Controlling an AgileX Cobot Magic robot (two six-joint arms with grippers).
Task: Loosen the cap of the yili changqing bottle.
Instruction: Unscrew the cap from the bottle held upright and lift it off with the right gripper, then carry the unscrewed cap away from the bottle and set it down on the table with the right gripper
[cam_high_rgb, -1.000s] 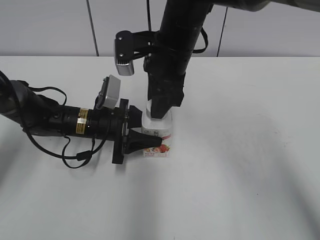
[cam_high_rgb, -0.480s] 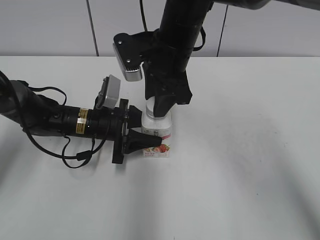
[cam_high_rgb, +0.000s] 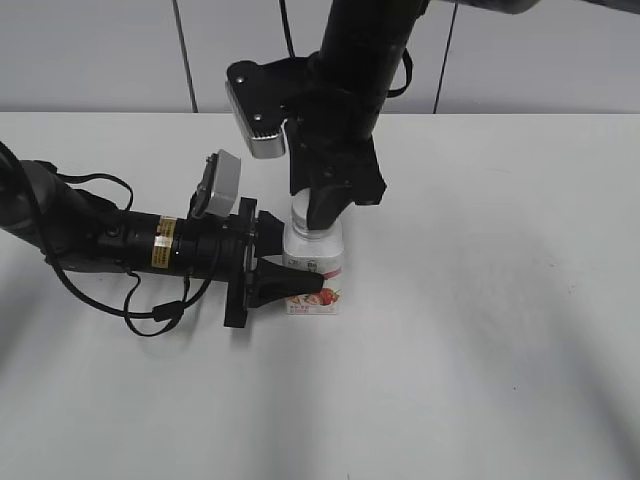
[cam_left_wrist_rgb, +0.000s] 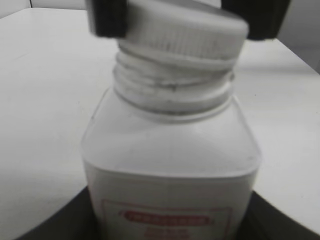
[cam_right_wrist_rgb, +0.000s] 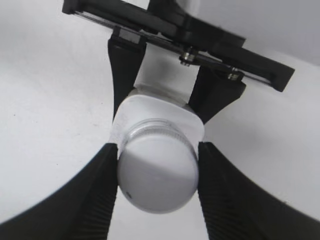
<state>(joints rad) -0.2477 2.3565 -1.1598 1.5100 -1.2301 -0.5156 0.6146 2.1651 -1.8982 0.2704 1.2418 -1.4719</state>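
Observation:
The yili changqing bottle (cam_high_rgb: 316, 268) stands upright on the white table, its pink-red label facing the front. My left gripper (cam_high_rgb: 296, 272) comes in level from the left and is shut on the bottle's body (cam_left_wrist_rgb: 170, 165). My right gripper (cam_high_rgb: 308, 215) comes down from above and is shut on the white ribbed cap (cam_right_wrist_rgb: 157, 172), one black finger on each side. In the left wrist view the cap (cam_left_wrist_rgb: 185, 30) sits tilted on the neck, with the neck threads (cam_left_wrist_rgb: 172, 85) showing below it. The left fingers clamp the bottle's shoulders (cam_right_wrist_rgb: 150, 107) in the right wrist view.
The white table (cam_high_rgb: 480, 330) stretches all round the bottle, with a grey panelled wall (cam_high_rgb: 100, 50) behind it. The left arm's cables (cam_high_rgb: 140, 310) lie on the table at the left. The right wrist camera (cam_high_rgb: 250, 115) hangs above the left arm.
My right gripper has turned about the cap, swinging its wrist camera round toward the front. The bottle and left gripper have stayed in place.

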